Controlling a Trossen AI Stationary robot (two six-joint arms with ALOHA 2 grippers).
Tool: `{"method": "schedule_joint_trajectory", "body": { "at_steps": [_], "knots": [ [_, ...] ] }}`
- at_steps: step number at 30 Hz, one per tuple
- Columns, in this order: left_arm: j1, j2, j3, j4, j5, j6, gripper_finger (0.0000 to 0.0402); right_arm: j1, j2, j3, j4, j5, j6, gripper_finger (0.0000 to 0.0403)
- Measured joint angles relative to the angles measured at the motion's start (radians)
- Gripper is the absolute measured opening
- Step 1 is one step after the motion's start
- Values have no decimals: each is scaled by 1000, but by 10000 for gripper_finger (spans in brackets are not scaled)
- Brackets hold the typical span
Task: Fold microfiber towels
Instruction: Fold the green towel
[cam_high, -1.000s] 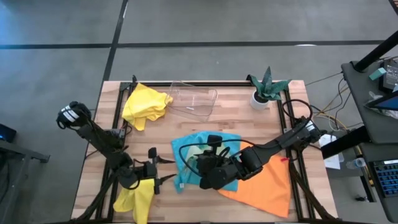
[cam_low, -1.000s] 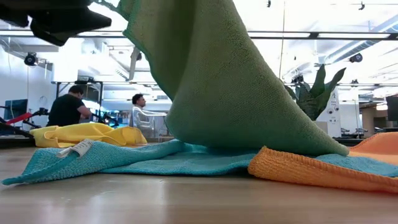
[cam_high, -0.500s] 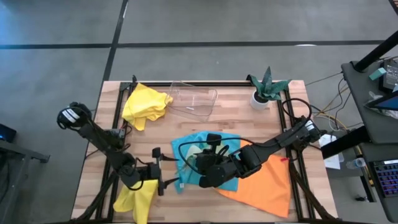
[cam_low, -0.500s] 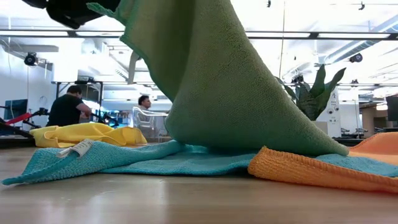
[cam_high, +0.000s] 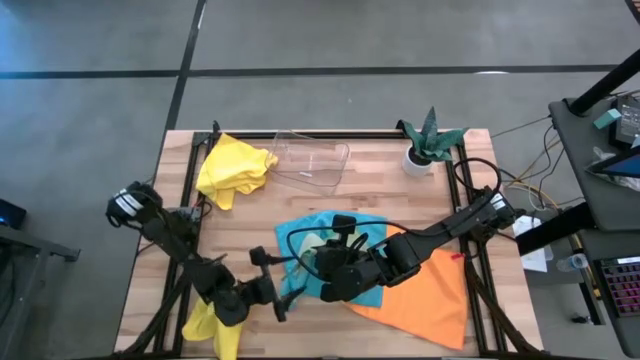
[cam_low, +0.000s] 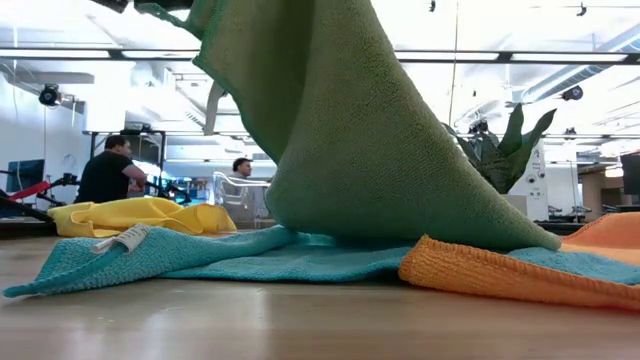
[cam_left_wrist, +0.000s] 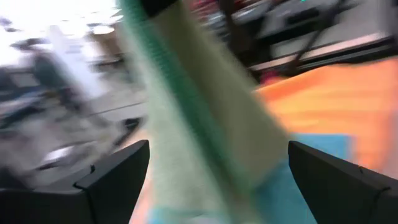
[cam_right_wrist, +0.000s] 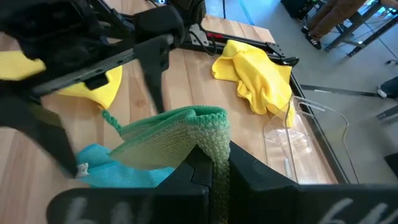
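My right gripper (cam_right_wrist: 214, 171) is shut on the sage green towel (cam_low: 350, 130), held up above the table's middle. The towel's lower end lies on the turquoise towel (cam_high: 298, 240), which lies flat and partly over the orange towel (cam_high: 425, 290). My left gripper (cam_high: 272, 285) is open just left of the raised green towel. In the left wrist view its fingers (cam_left_wrist: 118, 171) stand wide on either side of the towel's hanging edge (cam_left_wrist: 186, 93). One yellow towel (cam_high: 235, 165) lies crumpled at the far left. The other (cam_high: 215, 325) lies at the near left edge. My right gripper pinches a bunched fold of the green towel's upper edge (cam_right_wrist: 214, 134) between its two fingers. The cloth drapes over both sides of the fingertips, several layers. The towel hangs slack below the gripper, and its lower end (cam_low: 420, 225) lies on the turquoise and orange towels.
A clear plastic tray (cam_high: 312, 160) stands at the far middle. A small plant in a white pot (cam_high: 425, 145) stands at the far right. Bare wood shows at the near middle and left of the turquoise towel. People sit in the room behind the table.
My left gripper has gone toward the table's right edge, away from the near yellow towel and up to the raised green towel, its fingers staying open. My right gripper and the green towel have kept almost still.
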Motion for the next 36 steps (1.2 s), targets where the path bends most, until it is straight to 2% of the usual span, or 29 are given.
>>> {"method": "schedule_joint_trajectory", "body": {
  "at_steps": [3, 16, 21, 25, 29, 32, 36],
  "knots": [
    [-3, 10, 17, -63, -93, -11, 363, 0, 0, 0, -11, 0, 13, 8],
    [6, 111, 19, -63, -103, -117, 363, 0, 0, 0, -22, 0, 25, 8],
    [25, 139, 25, -62, -144, -118, 337, 0, 0, 0, -21, 0, 25, 8],
    [35, 141, 27, -61, -170, -117, 291, 0, 0, 0, -22, 0, 25, 8],
    [46, 141, 27, -62, -171, -116, 223, 0, 0, 0, -22, 0, 24, 8],
    [55, 141, 27, -63, -171, -81, 153, 0, 0, 0, -25, -3, 24, 8],
    [65, 127, 27, -63, -199, 29, 33, 0, 0, 0, -40, -27, 16, 8]
  ]
}}
